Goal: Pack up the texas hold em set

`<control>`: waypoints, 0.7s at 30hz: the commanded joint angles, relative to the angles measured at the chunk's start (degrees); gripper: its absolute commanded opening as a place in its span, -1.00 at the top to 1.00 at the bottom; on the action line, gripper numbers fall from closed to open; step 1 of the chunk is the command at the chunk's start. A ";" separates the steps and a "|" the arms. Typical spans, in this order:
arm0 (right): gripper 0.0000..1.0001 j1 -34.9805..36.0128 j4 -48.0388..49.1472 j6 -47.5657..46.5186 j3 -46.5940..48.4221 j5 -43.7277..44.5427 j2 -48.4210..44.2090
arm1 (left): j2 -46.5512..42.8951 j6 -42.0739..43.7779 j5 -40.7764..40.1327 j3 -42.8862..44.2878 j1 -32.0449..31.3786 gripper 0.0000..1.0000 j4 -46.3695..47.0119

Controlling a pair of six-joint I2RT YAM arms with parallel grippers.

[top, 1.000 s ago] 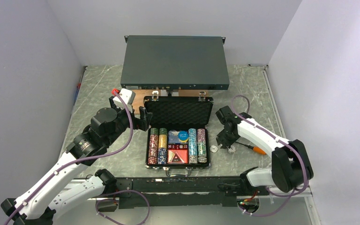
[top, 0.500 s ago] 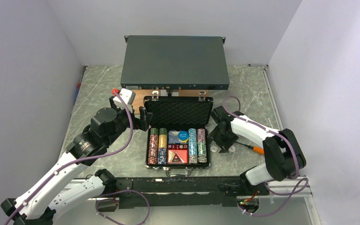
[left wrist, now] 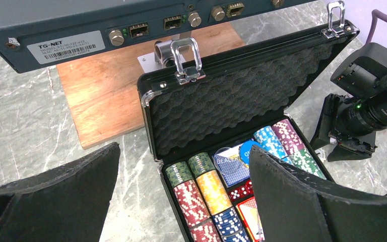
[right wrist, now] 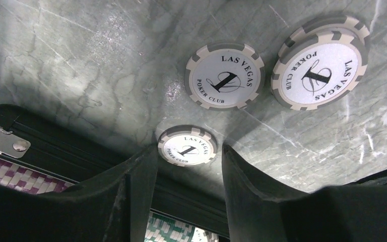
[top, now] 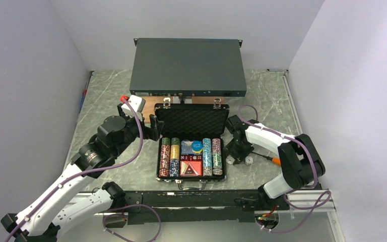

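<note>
Right gripper (right wrist: 186,154), jaws apart, straddles a white chip (right wrist: 187,145) lying flat on the worktop (right wrist: 80,60) just beside the open briefcase (top: 192,121); closing on so thin a disc could skid or flip it away. Left gripper (left wrist: 184,149) hangs wide open.

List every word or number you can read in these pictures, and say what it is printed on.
"LAS VEGAS POKER CLUB", "1": white chips on the table.
"TG-NET": white label on the grey rack box; the print beneath is too small to read.
"DEALER": disc in the briefcase, partly hidden.
</note>
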 commanded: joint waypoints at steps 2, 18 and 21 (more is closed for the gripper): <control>0.01 0.58 -0.62 3.66 0.56 2.55 0.84 | -0.45 0.26 0.88 0.67 0.39 -0.98 1.69; 0.42 0.48 -2.37 3.29 -0.63 5.06 -3.80 | -0.36 0.20 1.08 0.64 0.48 -0.98 1.84; 0.47 0.36 -3.18 3.29 -0.29 5.04 -4.92 | -0.28 0.23 1.13 0.64 0.47 -0.98 1.78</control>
